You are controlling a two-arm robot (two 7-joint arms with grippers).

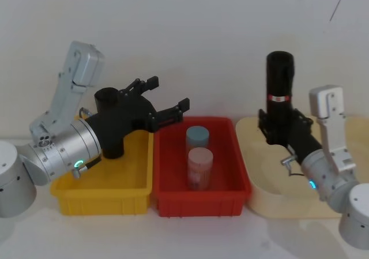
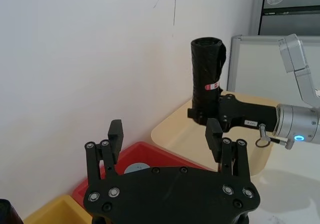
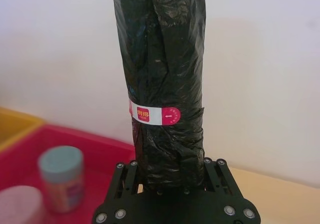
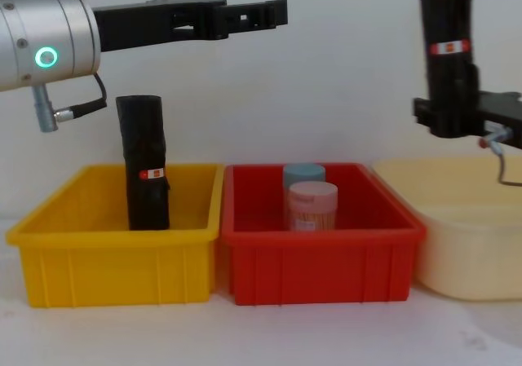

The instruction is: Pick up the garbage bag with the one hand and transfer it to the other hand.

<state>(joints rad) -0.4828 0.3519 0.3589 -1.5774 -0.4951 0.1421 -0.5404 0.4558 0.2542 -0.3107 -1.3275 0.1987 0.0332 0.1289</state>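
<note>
The right claw (image 1: 281, 123) was clamped on the lower end of the garbage bag (image 1: 280, 77). It held the roll upright above the cream tray (image 1: 259, 195) with the banded upper length bare, likely where the left claw had held it before passing it over. The left claw (image 1: 168, 94) hung over the yellow bin (image 4: 106, 256), fingers spread apart and aimed across the red bin (image 4: 326, 268) toward the roll, well apart from it. A second black roll (image 4: 145, 170) stood in the yellow bin, untouched
</note>
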